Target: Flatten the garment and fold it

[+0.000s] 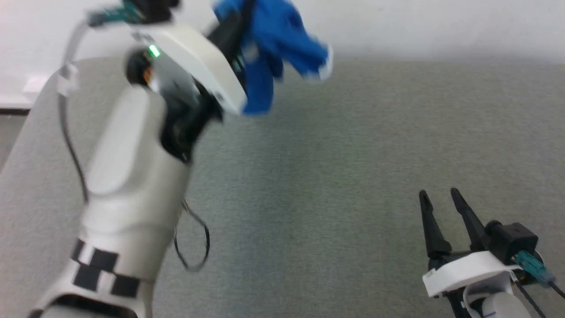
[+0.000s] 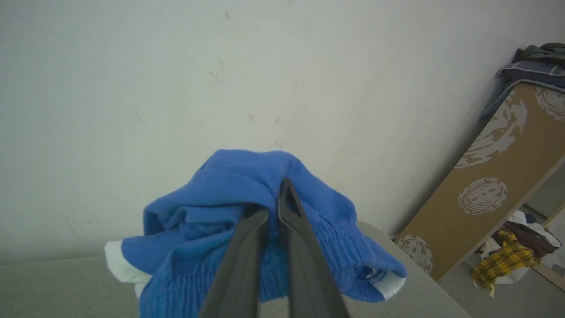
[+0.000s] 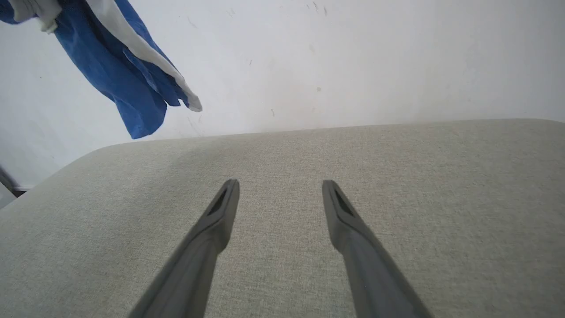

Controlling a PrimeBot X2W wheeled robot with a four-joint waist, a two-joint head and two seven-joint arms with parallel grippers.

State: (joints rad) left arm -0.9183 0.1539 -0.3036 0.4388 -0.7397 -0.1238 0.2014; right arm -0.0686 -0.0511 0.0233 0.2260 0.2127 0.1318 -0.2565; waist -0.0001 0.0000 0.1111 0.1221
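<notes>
We find the garment [image 1: 282,39] off the bench [image 1: 353,154] altogether, held aloft over the far edge toward the far left corner, with the pale wall [image 3: 353,53] behind it. The left gripper [image 2: 273,198] has hold of it: in the left wrist view its two fingers are drawn almost together, with blue fabric pinched between them near what looks like the ribbed waistband. The cloth hangs from that grip in a bunched, crumpled mass, with white trim showing at its lower ends, and we see no part of it touching the bench. The head view is blurred around the raised left arm, so finer detail of the hold cannot be confirmed there. The right gripper [image 1: 438,193] sits low near the near right corner, well apart from the garment, its fingers spread wide with nothing between them. On progress, we judge the task to be at its opening stage: the garment is lifted, but it is neither spread nor flattened, and no fold is visible. Left to do, in our assessment, is laying it down on the bench, smoothing it flat, most likely with both grippers, and then the folding. The single pinch point leaves the cloth free to twist as it comes down.
</notes>
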